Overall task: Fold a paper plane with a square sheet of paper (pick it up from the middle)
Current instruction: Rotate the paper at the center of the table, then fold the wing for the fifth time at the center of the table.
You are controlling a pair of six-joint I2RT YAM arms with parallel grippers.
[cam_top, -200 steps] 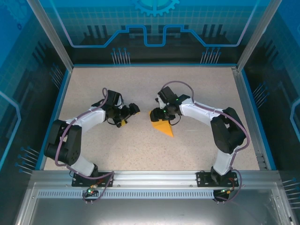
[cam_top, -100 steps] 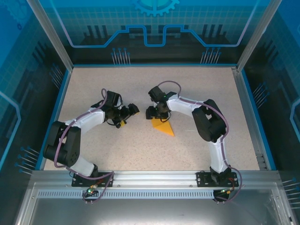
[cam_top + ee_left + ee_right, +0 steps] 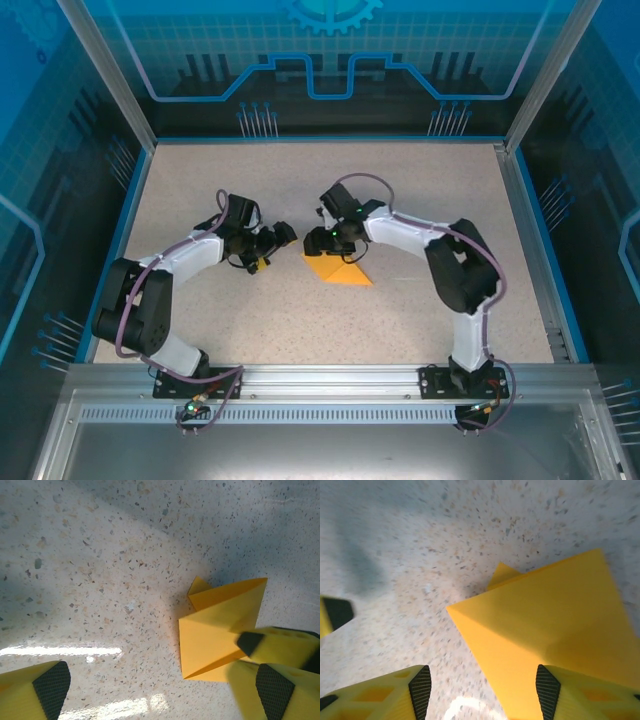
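Nudges the folded sheet (image 3: pixel 336 270) leftward and turns it, with right gripper (image 3: pixel 483 685) jaws apart astride its corner and left gripper (image 3: pixel 161 689) gaping just left of it; still mid-fold, probably.

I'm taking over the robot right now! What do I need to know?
Left gripper: open, empty, hovering just left of the paper.
Right gripper: open, low over the paper's corner, one finger above it, one above the table; not gripping.
Paper: lying mid-table, already folded into a pointed wedge.
Done: the first folds.
Left: the remaining folds to make the plane.
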